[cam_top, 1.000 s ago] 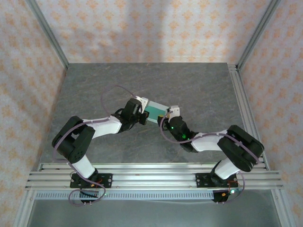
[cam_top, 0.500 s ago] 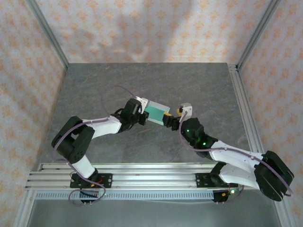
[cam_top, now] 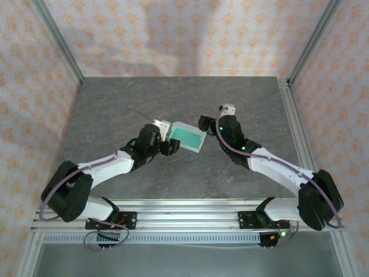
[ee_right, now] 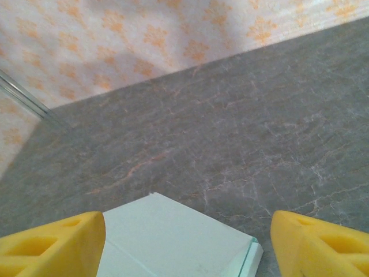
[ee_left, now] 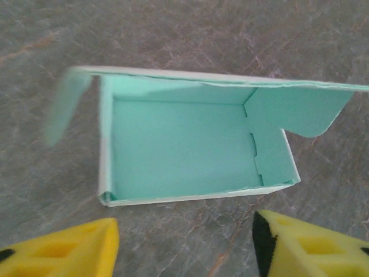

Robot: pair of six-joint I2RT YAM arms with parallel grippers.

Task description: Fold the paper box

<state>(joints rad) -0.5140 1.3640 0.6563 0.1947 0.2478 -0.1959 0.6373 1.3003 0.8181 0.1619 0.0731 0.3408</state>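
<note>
Half done, judging by the paper box [cam_top: 189, 137]: found it open-topped on the desk [cam_top: 115, 104], between left hand [cam_top: 169, 137] and right hand [cam_top: 204, 122], both spread wide, gripping nothing. Reckoned it light, thin, easily creased, prone to sliding; best pinched along a flap edge.

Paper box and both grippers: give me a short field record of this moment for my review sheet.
box: paper box, mint-teal, formed into a shallow tray with its top open
lid: open along the far long edge in the left wrist view, end flaps untucked
support: resting on the grey table
left gripper: open, just short of the box, not touching it
right gripper: open, near the box's other end, nothing gripped
task status: lid not yet closed
</note>
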